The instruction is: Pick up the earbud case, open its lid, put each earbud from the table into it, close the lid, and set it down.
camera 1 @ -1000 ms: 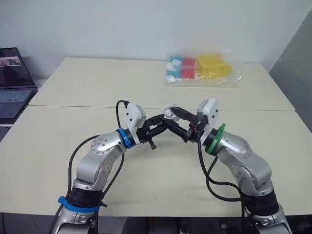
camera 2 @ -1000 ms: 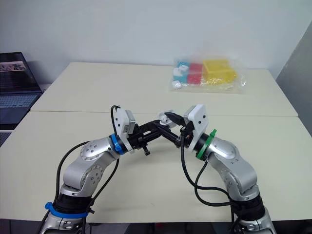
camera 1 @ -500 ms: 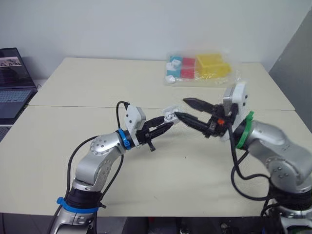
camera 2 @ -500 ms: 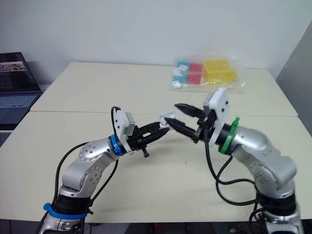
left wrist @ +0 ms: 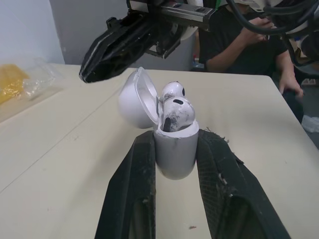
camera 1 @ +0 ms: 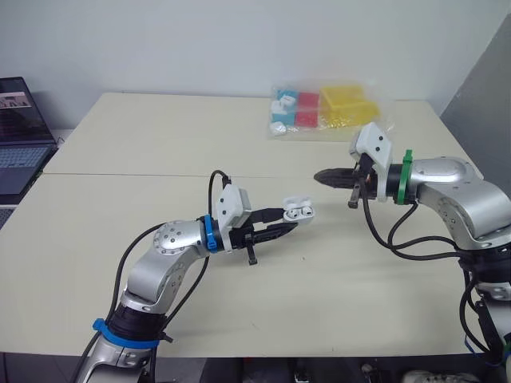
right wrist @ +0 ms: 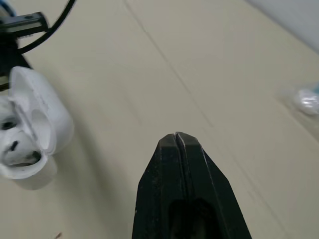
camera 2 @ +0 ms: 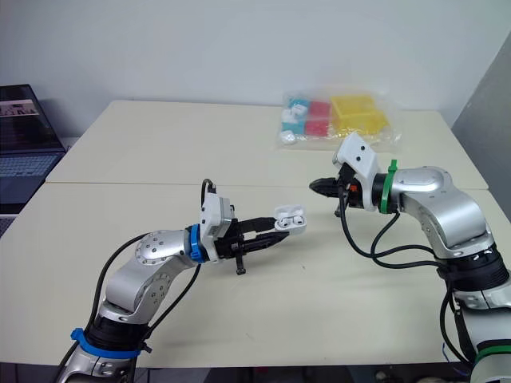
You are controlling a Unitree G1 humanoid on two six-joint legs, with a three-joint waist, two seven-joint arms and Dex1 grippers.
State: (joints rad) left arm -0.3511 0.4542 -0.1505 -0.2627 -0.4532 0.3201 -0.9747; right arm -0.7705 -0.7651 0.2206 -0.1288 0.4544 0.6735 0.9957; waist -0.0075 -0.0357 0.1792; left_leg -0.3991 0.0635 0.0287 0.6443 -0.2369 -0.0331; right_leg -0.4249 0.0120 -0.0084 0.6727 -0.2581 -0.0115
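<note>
Our right gripper [camera 1: 326,176], clenched empty, has drawn away from the case [camera 1: 298,211], which our left gripper [left wrist: 174,149] grasps; both earbuds [left wrist: 175,107] sit inside, so closing the lid [left wrist: 135,98] comes next.

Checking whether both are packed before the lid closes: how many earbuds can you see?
2. Both sit in the open earbud case, clamped by the left gripper: the rear earbud against the lid, the front earbud before it. Their stems are hidden inside.
</note>
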